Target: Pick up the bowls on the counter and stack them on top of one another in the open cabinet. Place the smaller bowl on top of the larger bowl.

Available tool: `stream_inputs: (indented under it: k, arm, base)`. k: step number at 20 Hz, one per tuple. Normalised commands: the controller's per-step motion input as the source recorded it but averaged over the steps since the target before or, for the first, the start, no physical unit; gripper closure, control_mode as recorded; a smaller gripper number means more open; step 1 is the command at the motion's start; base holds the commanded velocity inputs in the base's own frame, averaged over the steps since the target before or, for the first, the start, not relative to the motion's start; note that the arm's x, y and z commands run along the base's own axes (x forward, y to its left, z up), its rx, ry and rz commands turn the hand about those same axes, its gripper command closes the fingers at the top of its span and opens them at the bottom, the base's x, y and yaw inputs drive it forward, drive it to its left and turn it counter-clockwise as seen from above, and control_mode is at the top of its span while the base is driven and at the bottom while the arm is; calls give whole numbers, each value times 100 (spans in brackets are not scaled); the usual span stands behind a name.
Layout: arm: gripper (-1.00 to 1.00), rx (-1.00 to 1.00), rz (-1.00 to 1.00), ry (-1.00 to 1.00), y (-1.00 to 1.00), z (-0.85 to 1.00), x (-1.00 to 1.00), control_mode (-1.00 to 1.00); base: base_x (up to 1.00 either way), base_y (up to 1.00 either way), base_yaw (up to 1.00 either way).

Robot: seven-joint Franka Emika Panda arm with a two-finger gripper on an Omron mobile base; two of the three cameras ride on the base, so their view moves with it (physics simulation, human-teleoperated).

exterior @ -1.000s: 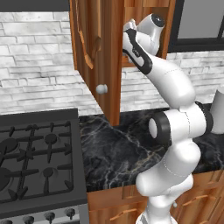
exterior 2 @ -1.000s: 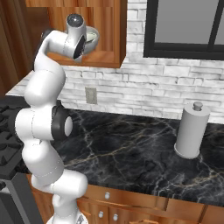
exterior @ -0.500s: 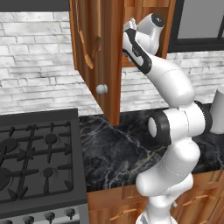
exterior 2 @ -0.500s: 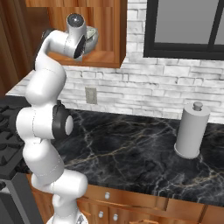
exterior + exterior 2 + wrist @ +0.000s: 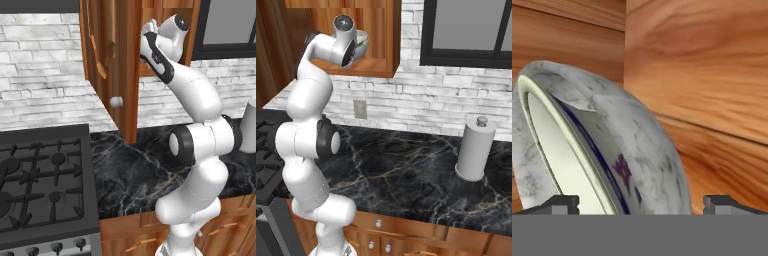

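Your arm rises from its base, bends at the dark elbow and reaches high; the hand (image 5: 641, 202) sits at the top, its two fingers (image 5: 562, 204) spread wide, gripping nothing

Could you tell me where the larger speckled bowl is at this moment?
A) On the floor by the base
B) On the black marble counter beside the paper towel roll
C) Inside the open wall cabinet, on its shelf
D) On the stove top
C: the larger bowl sits on the shelf of the open cabinet, with the smaller cream bowl nested inside it.
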Motion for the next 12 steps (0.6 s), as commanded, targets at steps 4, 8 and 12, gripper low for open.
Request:
stream_inputs:
  k: [4, 8, 12]
  arm:
    - [-100, 0, 0, 0, 0, 1, 16, -100]
    - [-100, 0, 0, 0, 0, 2, 11, -100]
    - [-100, 0, 0, 0, 0, 10, 4, -100]
  base:
    - [0, 0, 0]
    - [0, 0, 0]
    - [0, 0, 0]
